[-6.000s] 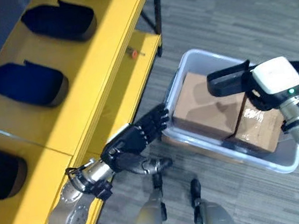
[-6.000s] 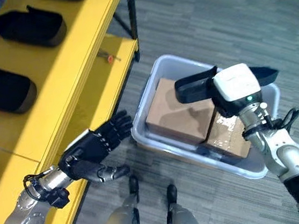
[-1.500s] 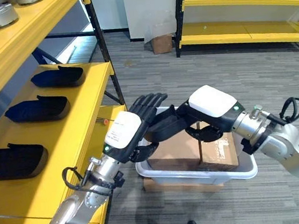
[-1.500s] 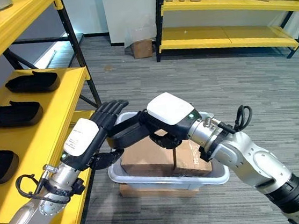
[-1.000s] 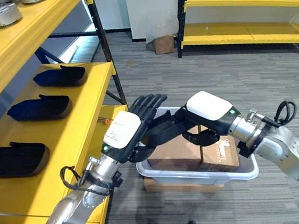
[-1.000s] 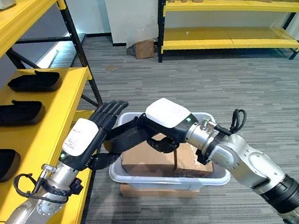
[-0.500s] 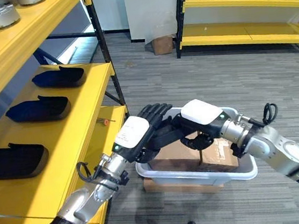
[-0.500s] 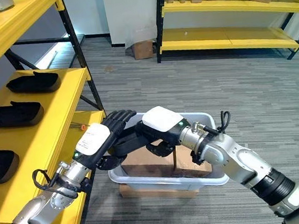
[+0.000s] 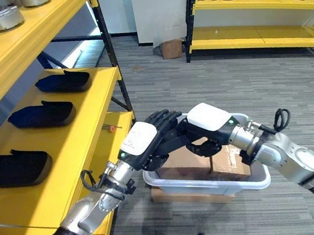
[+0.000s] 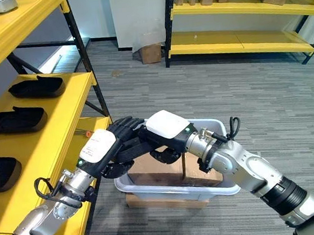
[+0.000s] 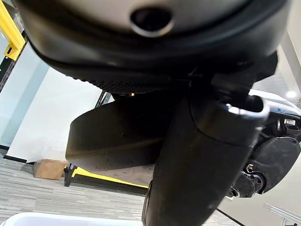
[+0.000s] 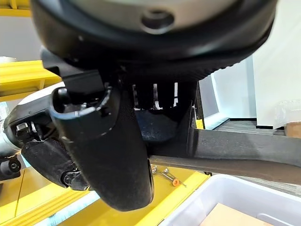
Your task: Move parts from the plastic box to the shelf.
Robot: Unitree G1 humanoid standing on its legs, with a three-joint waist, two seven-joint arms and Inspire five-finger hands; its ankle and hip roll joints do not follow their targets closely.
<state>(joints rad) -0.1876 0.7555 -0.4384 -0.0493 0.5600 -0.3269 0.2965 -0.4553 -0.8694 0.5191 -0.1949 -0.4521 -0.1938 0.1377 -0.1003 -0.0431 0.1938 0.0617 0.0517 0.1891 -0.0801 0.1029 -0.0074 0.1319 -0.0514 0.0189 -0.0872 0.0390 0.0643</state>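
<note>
A long black moulded part (image 9: 171, 145) hangs between my two hands above the left end of the clear plastic box (image 9: 210, 184). My right hand (image 9: 209, 117) is shut on it from the right; the right wrist view shows the part (image 12: 225, 147) past the thumb. My left hand (image 9: 139, 142) lies against the part's other side with its fingers nearly straight. The left wrist view shows the part (image 11: 117, 136) close beside that thumb. Two brown cardboard boxes (image 9: 186, 160) lie in the plastic box. The yellow shelf (image 9: 85, 131) stands to the left.
At least four black parts (image 9: 40, 115) lie in a row on the yellow shelf, with metal parts (image 9: 1, 17) on the level above. A small red-handled tool (image 9: 111, 128) lies on the lower level. Flat cardboard (image 9: 171, 195) sits under the plastic box. More shelves (image 9: 249, 33) stand at the back.
Over the last second my left hand has reached further in against the part and the right hand has sunk slightly toward the box. The camera has lifted since six seconds ago.
</note>
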